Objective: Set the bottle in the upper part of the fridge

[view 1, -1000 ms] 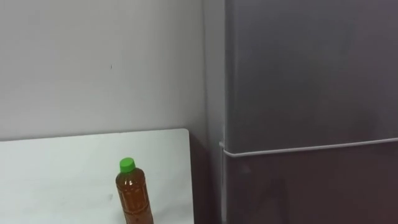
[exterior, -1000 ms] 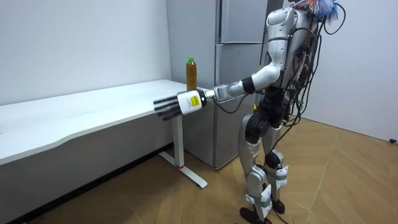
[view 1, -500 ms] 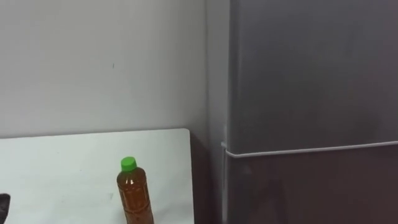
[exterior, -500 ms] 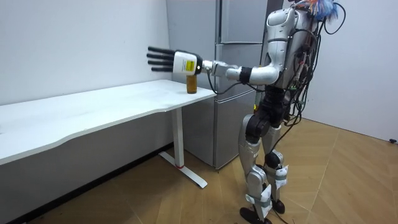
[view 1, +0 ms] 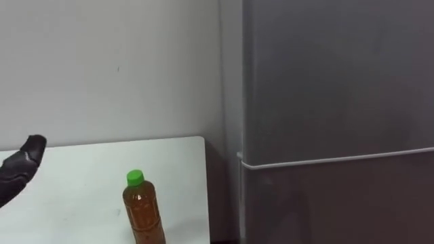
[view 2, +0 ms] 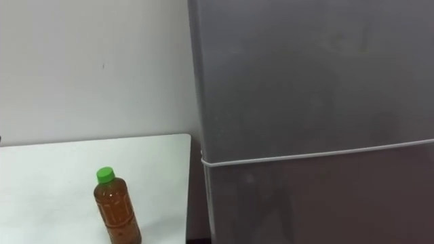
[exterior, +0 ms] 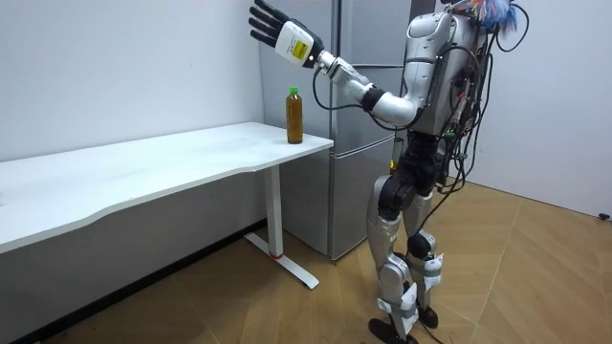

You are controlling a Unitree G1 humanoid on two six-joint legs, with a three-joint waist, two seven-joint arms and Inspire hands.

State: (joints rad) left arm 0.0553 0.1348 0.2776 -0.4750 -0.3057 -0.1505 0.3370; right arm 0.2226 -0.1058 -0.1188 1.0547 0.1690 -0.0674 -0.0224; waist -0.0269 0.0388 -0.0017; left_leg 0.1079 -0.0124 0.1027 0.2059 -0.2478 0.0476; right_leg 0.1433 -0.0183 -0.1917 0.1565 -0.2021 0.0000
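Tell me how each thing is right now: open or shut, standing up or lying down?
Bottle: standing upright on the table, green cap on, nothing touching it.
Fridge: both doors shut.
Left hand: up high in the air, fingers straight, holding nothing.

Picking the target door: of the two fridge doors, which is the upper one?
The upper door, above the pale seam; the lower door lies beneath it.
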